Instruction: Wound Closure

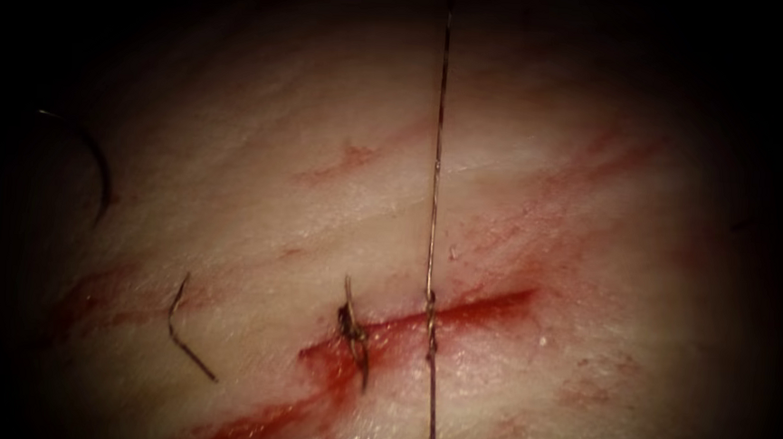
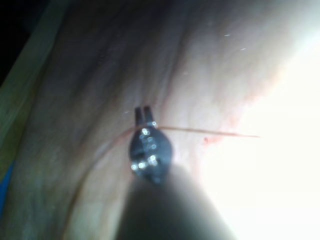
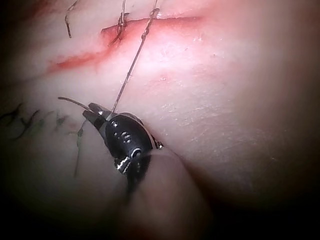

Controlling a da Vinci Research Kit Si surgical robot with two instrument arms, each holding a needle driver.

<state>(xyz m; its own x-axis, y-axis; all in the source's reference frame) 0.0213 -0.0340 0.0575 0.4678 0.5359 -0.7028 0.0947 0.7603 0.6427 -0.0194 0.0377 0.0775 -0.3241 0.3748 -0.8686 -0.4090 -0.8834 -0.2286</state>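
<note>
You are looking at a pale, glistening slab of pork tissue [image 1: 257,193] with a red, slanting cut [image 1: 421,326] that is carrying one tied stitch with short dark tails [image 1: 355,331] near its middle. Just right of that knot, a long thin strand of thread [image 1: 437,159] is crossing the cut, running taut to the far edge and to the near edge of the endoscope view. By this showing, one stitch is finished and a second is sitting in the tissue without a finished knot; the right end and the lower left stretch of the cut are lying unclosed. The thin dark curved needle [image 1: 96,161] is lying free on the tissue, far to the left of the cut, with no tool on it. A loose bent scrap of thread [image 1: 187,329] is resting nearer, also left. Your left tool [image 2: 145,116] is pinching the thread between nearly closed jaws. Your right tool [image 3: 95,114] is clenching the thread's other run, with a short tail poking past its tip. Red fluid [image 1: 243,428] is smearing the cut's near left. No containers are present.
</note>
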